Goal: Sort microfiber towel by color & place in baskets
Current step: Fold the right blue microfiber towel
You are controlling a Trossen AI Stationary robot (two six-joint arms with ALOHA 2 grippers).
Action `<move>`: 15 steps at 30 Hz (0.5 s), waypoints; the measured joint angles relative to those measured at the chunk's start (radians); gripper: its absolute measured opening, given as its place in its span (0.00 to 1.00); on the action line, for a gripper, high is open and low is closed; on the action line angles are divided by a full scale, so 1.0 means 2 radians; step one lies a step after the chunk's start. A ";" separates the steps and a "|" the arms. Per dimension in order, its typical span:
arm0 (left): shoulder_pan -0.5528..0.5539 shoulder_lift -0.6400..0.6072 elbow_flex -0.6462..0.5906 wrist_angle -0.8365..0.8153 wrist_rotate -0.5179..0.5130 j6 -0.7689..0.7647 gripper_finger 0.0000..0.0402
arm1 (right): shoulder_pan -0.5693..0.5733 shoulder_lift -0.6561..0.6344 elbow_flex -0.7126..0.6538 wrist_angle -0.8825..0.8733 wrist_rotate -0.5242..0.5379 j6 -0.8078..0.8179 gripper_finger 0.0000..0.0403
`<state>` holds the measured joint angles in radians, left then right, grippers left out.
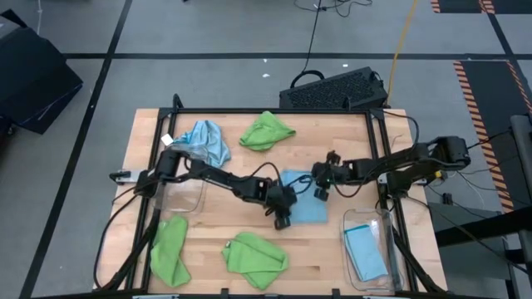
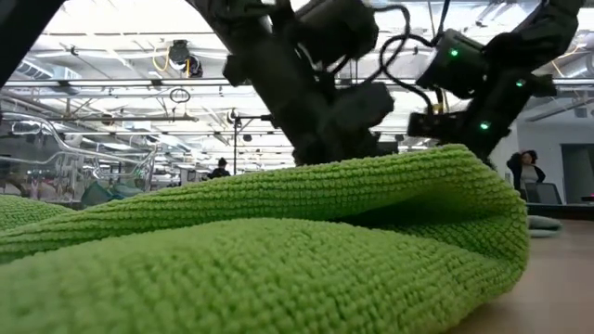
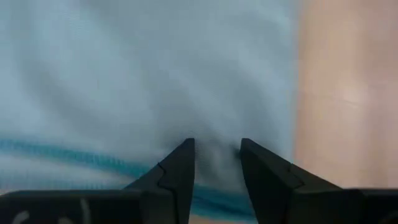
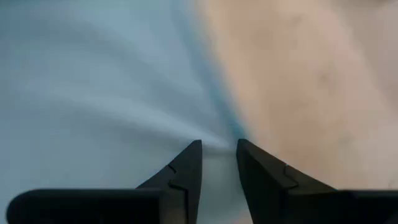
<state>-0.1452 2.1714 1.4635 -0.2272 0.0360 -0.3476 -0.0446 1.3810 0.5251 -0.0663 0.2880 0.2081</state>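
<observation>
Blue towel (image 3: 155, 74) apparently pinched between left gripper (image 3: 216, 152) fingers, right gripper (image 4: 219, 149) likewise on its edge.

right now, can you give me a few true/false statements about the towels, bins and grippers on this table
1. Both grippers pinch the same light blue towel at mid-table. True: the left gripper and the right gripper each have blue cloth bunched between their fingers.
2. The right clear bin is empty. False: a folded blue towel lies in it.
3. The left clear bin holds a green towel. False: no towel shows inside it; the nearest green towel lies on the wood beside it.
4. Three green towels lie loose on the table. True: that one, one at the near edge and one at the far side.
5. A crumpled blue towel lies at the far left. True.
</observation>
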 joint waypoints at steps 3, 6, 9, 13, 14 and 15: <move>-0.014 -0.007 0.004 0.018 0.019 -0.015 0.33 | -0.005 -0.017 0.022 0.022 0.001 -0.012 0.24; -0.023 -0.031 0.010 0.022 0.002 -0.010 0.33 | 0.014 -0.041 0.046 0.019 0.000 -0.036 0.24; -0.032 -0.058 0.011 0.009 -0.044 0.023 0.33 | 0.054 -0.071 0.071 0.008 -0.026 -0.085 0.24; -0.053 -0.092 0.011 -0.007 -0.071 0.101 0.33 | 0.125 -0.093 0.107 -0.058 -0.042 -0.142 0.24; -0.058 -0.096 0.011 -0.010 -0.077 0.116 0.33 | 0.140 -0.092 0.116 -0.082 -0.042 -0.150 0.24; -0.062 -0.097 0.011 -0.002 -0.089 0.124 0.33 | 0.152 -0.089 0.126 -0.108 -0.043 -0.149 0.24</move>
<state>-0.2694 1.9771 1.4849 -0.2321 -0.1410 -0.1005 0.2588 1.2038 0.7780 -0.2832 0.2020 -0.0900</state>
